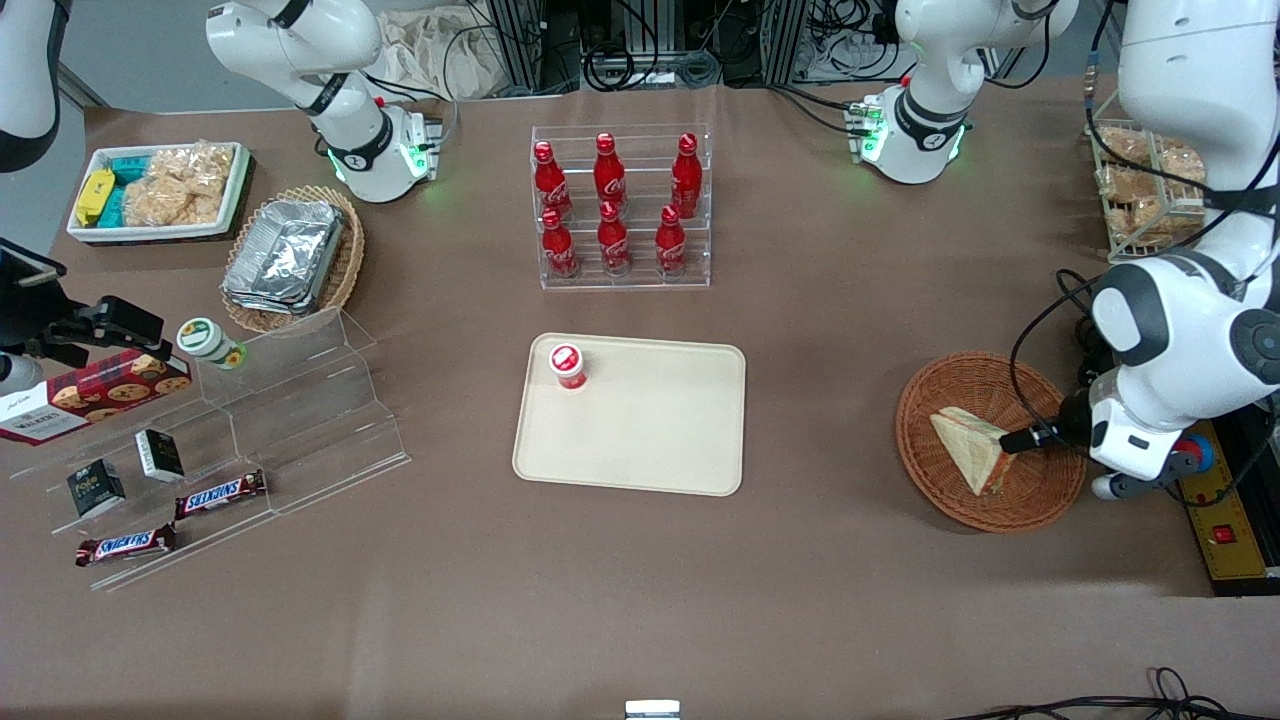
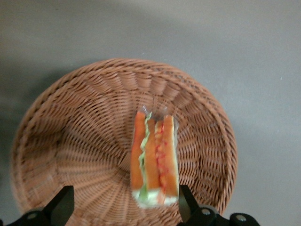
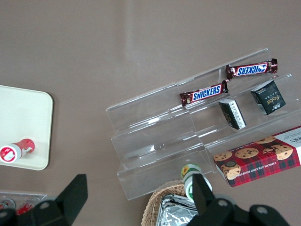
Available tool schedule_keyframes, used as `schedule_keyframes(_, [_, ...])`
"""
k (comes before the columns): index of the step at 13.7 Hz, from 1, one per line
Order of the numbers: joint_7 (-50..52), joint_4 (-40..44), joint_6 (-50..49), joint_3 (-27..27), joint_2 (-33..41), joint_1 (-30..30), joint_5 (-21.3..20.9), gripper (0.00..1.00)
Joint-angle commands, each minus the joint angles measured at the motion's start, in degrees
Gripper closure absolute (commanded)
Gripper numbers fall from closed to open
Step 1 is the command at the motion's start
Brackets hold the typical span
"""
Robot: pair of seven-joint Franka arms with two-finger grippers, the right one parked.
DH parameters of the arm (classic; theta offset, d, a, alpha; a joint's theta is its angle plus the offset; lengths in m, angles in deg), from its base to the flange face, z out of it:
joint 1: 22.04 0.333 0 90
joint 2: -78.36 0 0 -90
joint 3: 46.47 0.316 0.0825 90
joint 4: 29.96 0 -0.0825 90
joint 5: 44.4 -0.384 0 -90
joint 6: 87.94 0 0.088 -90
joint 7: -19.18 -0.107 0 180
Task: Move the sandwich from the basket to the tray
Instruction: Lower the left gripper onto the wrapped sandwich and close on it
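Note:
The sandwich (image 1: 970, 447) lies in the round reddish-brown wicker basket (image 1: 925, 400) toward the working arm's end of the table. In the left wrist view the sandwich (image 2: 155, 155) shows its orange-red filling and a strip of green, resting on the basket (image 2: 84, 122) floor. My gripper (image 1: 1015, 441) is moving well above the basket beside the sandwich. It is open wide (image 2: 124, 205): one finger (image 2: 186, 203) is high above the sandwich's end, the other (image 2: 63, 205) stands well apart over bare wicker. The cream tray (image 1: 650, 430) lies mid-table.
A small red-capped bottle (image 1: 568, 365) stands on the tray's corner. A clear rack of red cola bottles (image 1: 620, 205) is farther from the front camera than the tray. A wire basket of bagged snacks (image 1: 1140, 190) and a black appliance with a yellow control panel (image 1: 1225, 520) flank the working arm.

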Motion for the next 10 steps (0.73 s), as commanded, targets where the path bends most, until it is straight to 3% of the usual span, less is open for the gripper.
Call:
schedule_keyframes(1, [0.49,0.95,2.62,-0.12,-3.01,-0.52,2.22,0.0])
schedule_keyframes(4, [0.49,0.95,3.94,-0.21,-4.77,-0.61,2.31,0.0])
schedule_keyframes(5, [0.49,0.95,3.95,-0.21,-4.86,-0.61,2.31,0.08])
schedule_keyframes(8, [0.57,1.03,3.86,-0.3,-4.86,-0.7,2.48,0.51])
schedule_keyframes(10, [0.57,1.47,3.51,-0.65,-4.78,-0.7,3.88,0.73])
